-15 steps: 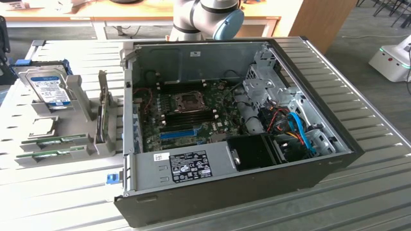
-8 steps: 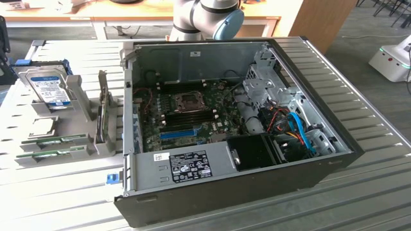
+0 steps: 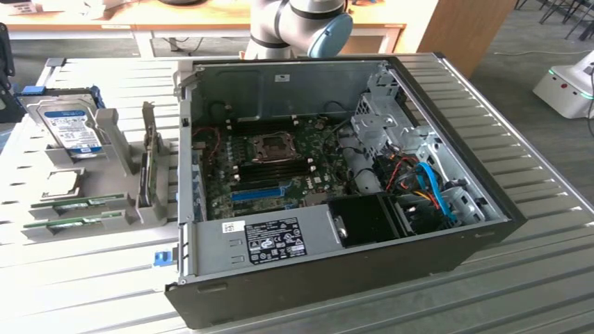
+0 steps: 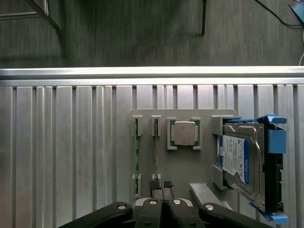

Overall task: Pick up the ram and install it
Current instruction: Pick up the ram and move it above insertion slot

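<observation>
Right now the ram (image 4: pixel 156 147) stands on its thin edge in a narrow slot of the grey holder (image 4: pixel 209 142), and nothing holds it. My gripper (image 4: pixel 161 184) hangs above one end of this stick, with its two black fingertips (image 4: pixel 154 183) pressed together and nothing between them; I cannot tell whether they touch the stick. Just beside the ram, in the neighbour slot, stands a second ram stick (image 4: pixel 136 152), green and also on its edge. On the other side of the ram a square processor chip (image 4: pixel 184 133) lies flat in its own pocket. Beyond it a hard drive (image 4: pixel 237 161) with a blue-and-white label sits in a blue frame (image 4: pixel 277 140). The holder rests on the ribbed metal desk (image 4: pixel 57 156). In the exterior view the holder is at the exterior view's left, and an open computer case (image 3: pixel 371 278) lies on the desk just beside it, toward the exterior view's right. Inside the case I see the motherboard (image 3: pixel 278 160) with a bright-blue slot strip (image 3: pixel 258 193).
</observation>
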`<state>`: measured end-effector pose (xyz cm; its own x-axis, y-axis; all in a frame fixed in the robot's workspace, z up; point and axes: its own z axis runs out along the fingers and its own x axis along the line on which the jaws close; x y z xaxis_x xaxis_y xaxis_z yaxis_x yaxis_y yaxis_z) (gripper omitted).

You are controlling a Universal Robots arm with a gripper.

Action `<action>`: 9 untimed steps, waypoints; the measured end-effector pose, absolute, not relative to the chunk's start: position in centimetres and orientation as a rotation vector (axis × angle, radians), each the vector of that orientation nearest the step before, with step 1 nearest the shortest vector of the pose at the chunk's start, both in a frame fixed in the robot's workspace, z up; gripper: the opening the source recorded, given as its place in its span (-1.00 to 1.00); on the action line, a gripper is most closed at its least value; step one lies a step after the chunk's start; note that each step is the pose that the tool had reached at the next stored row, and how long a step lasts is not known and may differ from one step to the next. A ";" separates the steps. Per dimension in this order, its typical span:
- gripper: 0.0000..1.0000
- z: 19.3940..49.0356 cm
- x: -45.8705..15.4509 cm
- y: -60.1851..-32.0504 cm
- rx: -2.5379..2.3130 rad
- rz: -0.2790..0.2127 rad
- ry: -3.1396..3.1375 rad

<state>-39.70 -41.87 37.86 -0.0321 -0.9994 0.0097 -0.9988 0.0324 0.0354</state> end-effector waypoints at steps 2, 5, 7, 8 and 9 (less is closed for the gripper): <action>-0.80 37.9 -39.7 -41.9 2.163 -0.029 -2.234; -0.80 37.9 -39.7 -41.9 2.163 -0.029 -2.234; -0.78 37.9 -39.7 -41.9 2.163 -0.029 -2.234; -0.69 37.9 -39.7 -41.9 2.163 -0.029 -2.234; -0.69 37.9 -39.7 -41.9 2.163 -0.029 -2.234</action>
